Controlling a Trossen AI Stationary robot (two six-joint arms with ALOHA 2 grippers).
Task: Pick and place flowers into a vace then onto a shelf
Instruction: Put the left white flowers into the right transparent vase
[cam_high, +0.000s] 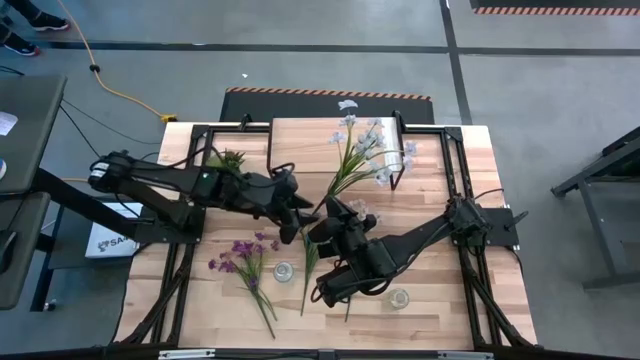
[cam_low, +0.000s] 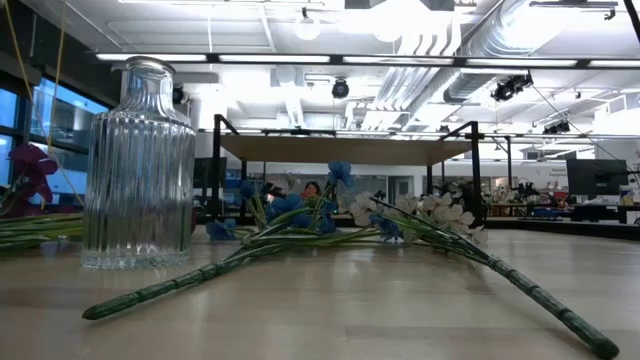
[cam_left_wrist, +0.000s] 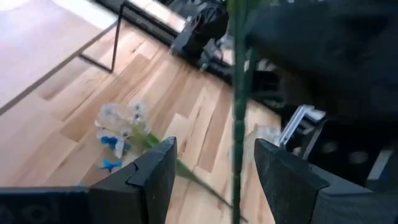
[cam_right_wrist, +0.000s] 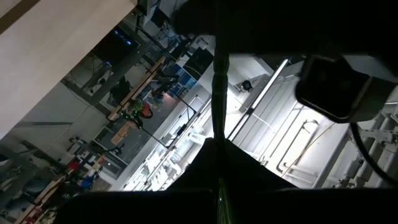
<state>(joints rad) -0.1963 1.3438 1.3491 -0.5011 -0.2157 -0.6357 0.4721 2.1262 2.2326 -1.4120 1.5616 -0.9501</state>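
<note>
My right gripper is shut on a thin green flower stem above the middle of the table. My left gripper is open, with its fingers on either side of that stem, apart from it. A spray of white and pale blue blossoms shows over the shelf, its stems running toward the grippers. Purple flowers lie flat on the table at the near left, beside the ribbed glass vase. Two more stems with blue and white blossoms lie on the table. My right gripper pinches the green stem between its two fingers. The stem runs on past the fingertips, clear of the table. Which end of the stem this is, the dark arms hide.
A second small glass stands near the front right. A small green potted plant stands at the far left beside the shelf. The shelf's black legs stand close to the blossoms on the table. Both arms meet at mid-table.
</note>
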